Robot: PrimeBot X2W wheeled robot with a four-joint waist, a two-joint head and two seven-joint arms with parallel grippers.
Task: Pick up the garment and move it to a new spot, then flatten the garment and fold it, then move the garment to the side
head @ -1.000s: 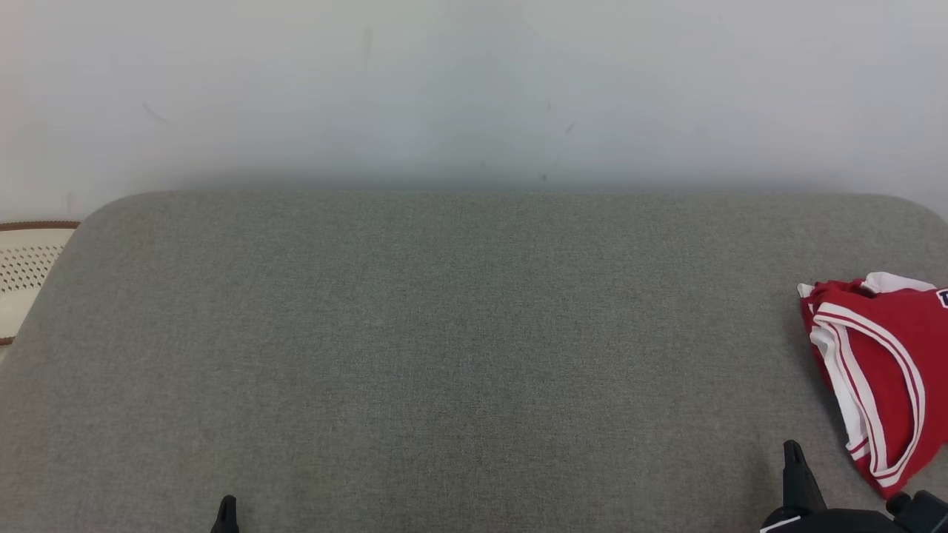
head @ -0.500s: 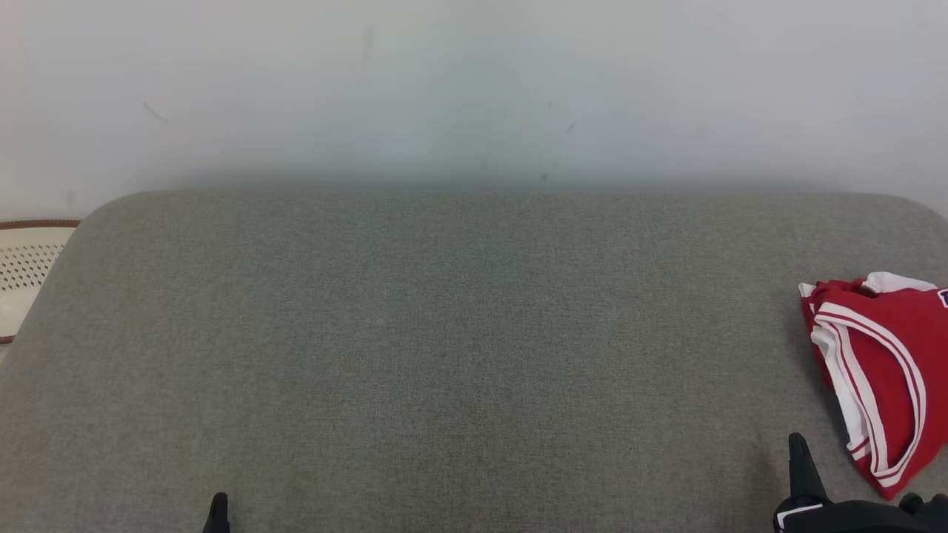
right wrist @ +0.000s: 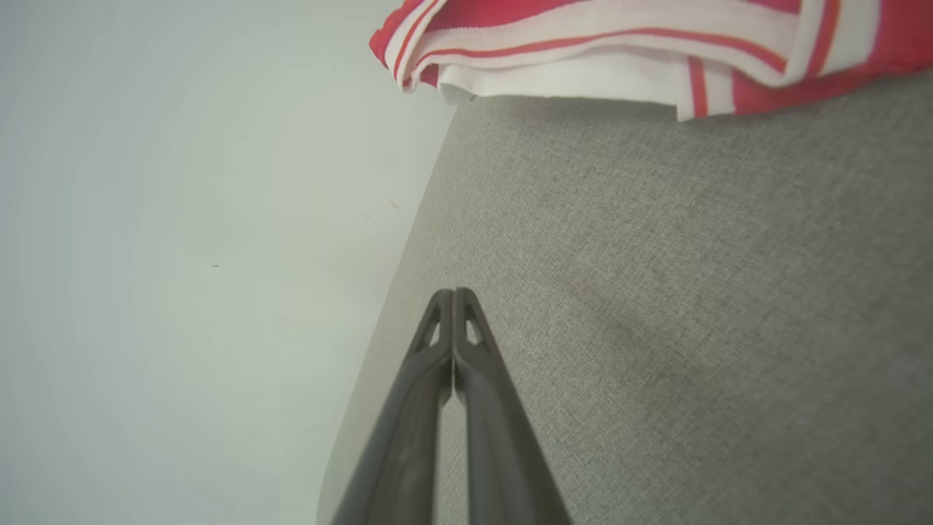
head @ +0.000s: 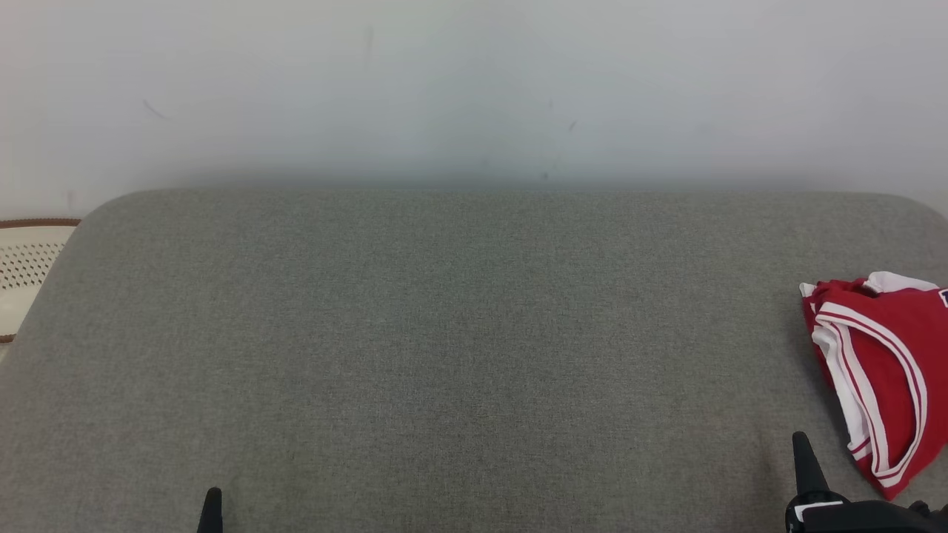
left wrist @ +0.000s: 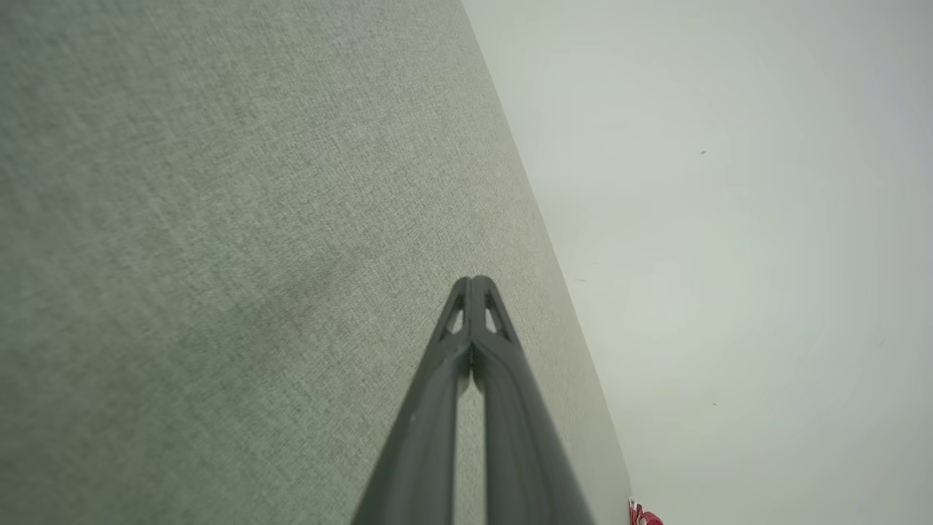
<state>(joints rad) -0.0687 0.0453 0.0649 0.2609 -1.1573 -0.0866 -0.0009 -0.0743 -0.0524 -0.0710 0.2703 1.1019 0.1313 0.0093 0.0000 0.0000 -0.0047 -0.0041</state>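
Note:
The garment (head: 881, 370) is red with white trim and lies folded at the right edge of the grey cushioned surface (head: 444, 333). Its trimmed edge crosses the top of the right wrist view (right wrist: 619, 44), and a small red corner (left wrist: 641, 516) peeks in at the bottom of the left wrist view. My right gripper (head: 801, 451) sits just left of the garment's near end, apart from it, its fingertips (right wrist: 453, 293) pressed together and empty. My left gripper (head: 212, 503) is at the lower left over bare fabric, tips (left wrist: 474, 281) also together, holding nothing.
A pale wall (head: 474, 89) rises behind the surface. A cream perforated basket with a brown rim (head: 26, 266) stands off the left edge. The wide grey fabric between the two grippers is bare.
Both grippers have slid slightly: the left tip drifted left and a little up, the right tip drifted right. The garment has not moved.

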